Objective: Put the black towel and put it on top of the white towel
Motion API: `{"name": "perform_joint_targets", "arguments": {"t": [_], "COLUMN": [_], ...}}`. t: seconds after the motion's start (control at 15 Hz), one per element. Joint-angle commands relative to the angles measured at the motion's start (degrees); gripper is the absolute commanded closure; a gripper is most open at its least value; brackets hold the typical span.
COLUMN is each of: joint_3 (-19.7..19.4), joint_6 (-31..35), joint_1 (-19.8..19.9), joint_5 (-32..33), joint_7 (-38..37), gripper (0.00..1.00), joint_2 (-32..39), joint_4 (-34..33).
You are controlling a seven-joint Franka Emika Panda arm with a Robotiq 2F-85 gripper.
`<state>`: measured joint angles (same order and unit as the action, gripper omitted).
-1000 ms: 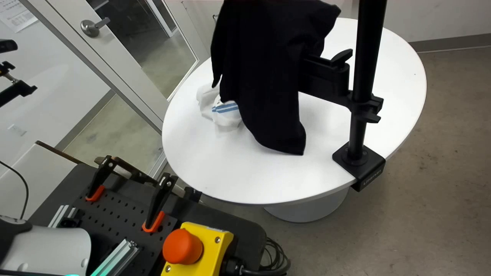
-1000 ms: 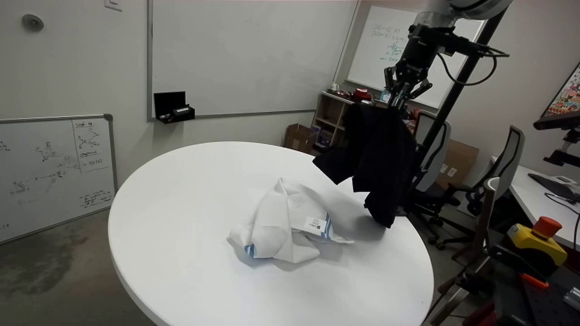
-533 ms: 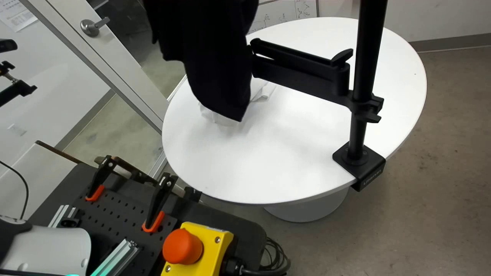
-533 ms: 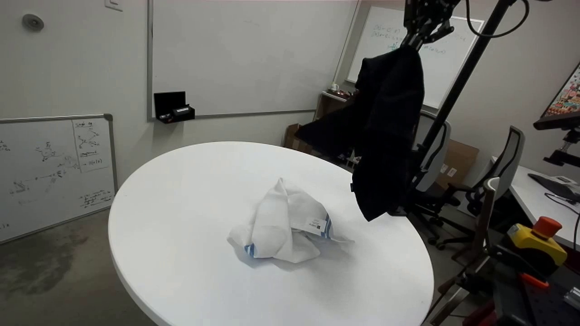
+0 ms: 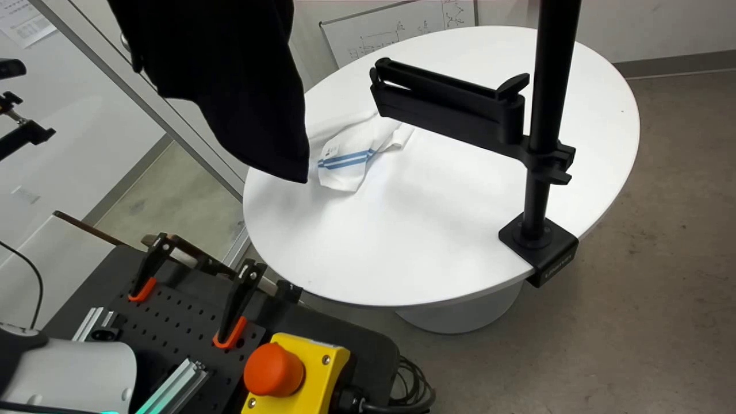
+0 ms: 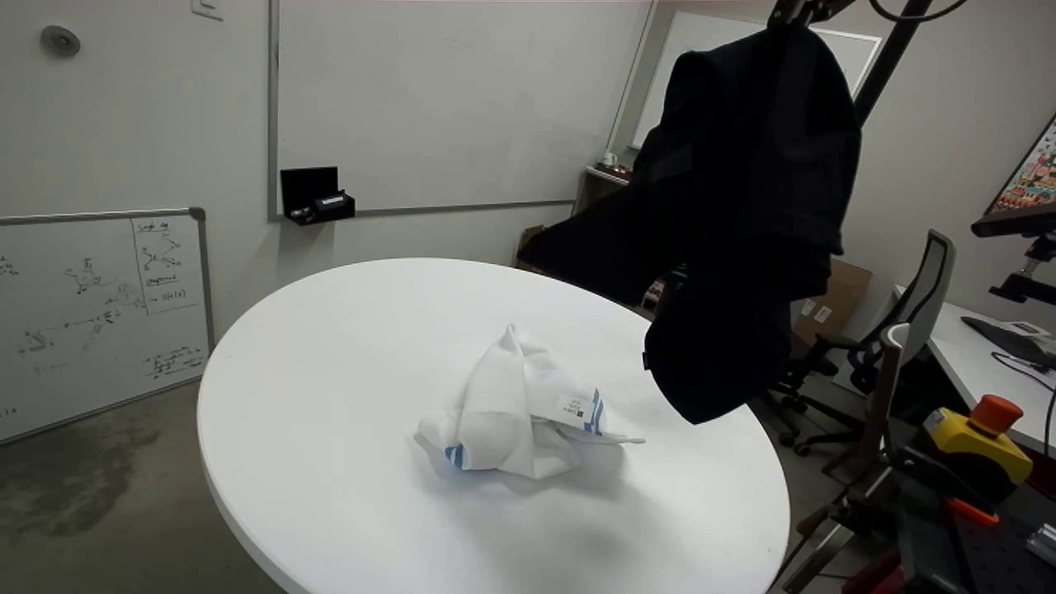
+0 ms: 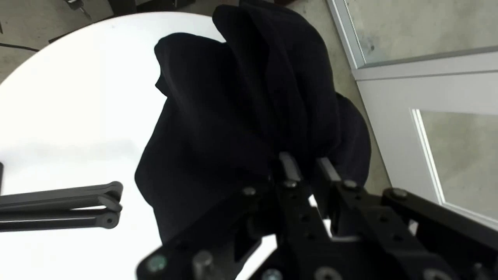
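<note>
The black towel hangs bunched and draped in both exterior views [image 5: 224, 75] [image 6: 742, 190], its lower end above the table level. It fills the middle of the wrist view [image 7: 233, 109]. My gripper shows at the top edge of an exterior view [image 6: 796, 11] and in the wrist view [image 7: 306, 165], its fingers closed on the black towel's top. The white towel with blue stripes lies crumpled on the round table in both exterior views [image 5: 351, 152] [image 6: 503, 412]. The black towel hangs to one side of it, apart from it. In the wrist view the white towel is hidden.
The round white table [image 5: 437, 247] carries a black pole [image 5: 546, 103] clamped at its edge, with a folded black arm [image 5: 443, 100] reaching over the table; the arm also shows in the wrist view [image 7: 58, 206]. A yellow emergency-stop box [image 5: 313, 374] sits on the robot's stand.
My gripper has risen with the black towel, lifting its lower end off the table. The towel has moved left in an exterior view, uncovering more of the white towel, which lies still.
</note>
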<state>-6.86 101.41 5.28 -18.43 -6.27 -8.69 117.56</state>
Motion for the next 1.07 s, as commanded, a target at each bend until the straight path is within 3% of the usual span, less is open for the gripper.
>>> {"name": "perform_joint_targets", "arguments": {"t": [0.0, 1.0], "joint_3": [1.44, 7.04], "joint_6": [-4.26, -9.43], "joint_1": [-1.77, -6.15], "joint_5": [-0.09, 18.28], "joint_7": [6.94, 32.70], "gripper": [0.96, 0.96], "joint_2": [1.01, 7.63], "joint_4": [0.76, 7.15]}}
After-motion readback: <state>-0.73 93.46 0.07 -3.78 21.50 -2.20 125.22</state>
